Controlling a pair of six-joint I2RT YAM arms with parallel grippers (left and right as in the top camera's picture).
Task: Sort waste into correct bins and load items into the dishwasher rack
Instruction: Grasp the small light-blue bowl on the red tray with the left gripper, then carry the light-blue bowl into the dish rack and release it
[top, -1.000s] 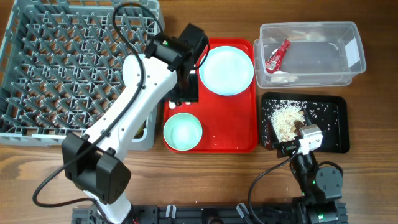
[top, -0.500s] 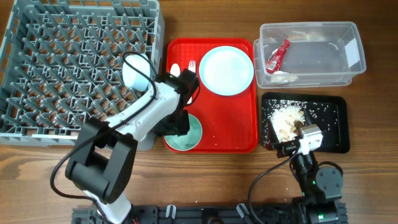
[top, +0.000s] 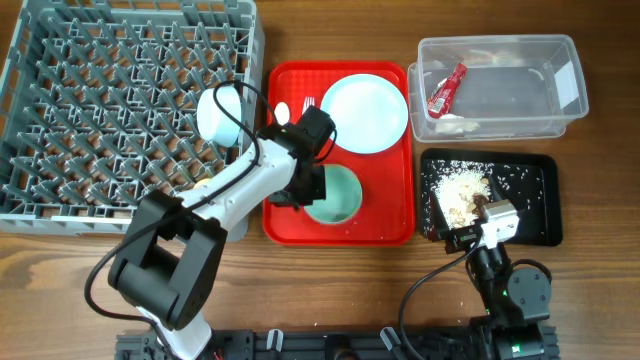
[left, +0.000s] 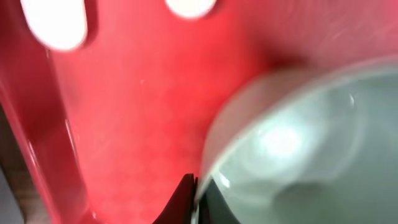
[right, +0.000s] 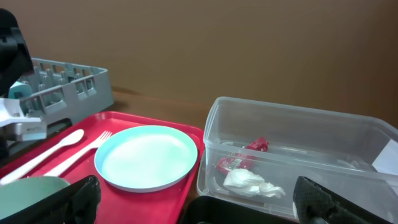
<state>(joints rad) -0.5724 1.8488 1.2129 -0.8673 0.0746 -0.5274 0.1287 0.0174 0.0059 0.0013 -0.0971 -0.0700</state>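
My left gripper (top: 311, 188) is shut on the left rim of a pale blue-green bowl (top: 338, 196) on the red tray (top: 385, 215). In the left wrist view the dark fingers (left: 183, 198) pinch the bowl's (left: 298, 149) thin rim, one inside and one outside. A pale blue plate (top: 363, 113), a white spoon (top: 283, 112) and a fork (top: 308, 103) lie at the tray's far end. The red wrapper (top: 447, 88) lies in the clear tub (top: 565, 60). Crumbly scraps (top: 462, 190) sit in the black tray (top: 535, 225). My right gripper (top: 462, 222) rests open at that tray's near left corner.
The grey dishwasher rack (top: 100, 90) fills the left side, and my left arm crosses its near right corner. A white crumpled tissue (right: 252, 182) lies in the tub beside the wrapper (right: 242, 155). Loose rice bits dot the black tray near my right gripper.
My left gripper moved from the tray's far left corner down to the bowl and shut on its rim. The bowl slid right and slightly away. The right arm stayed still.
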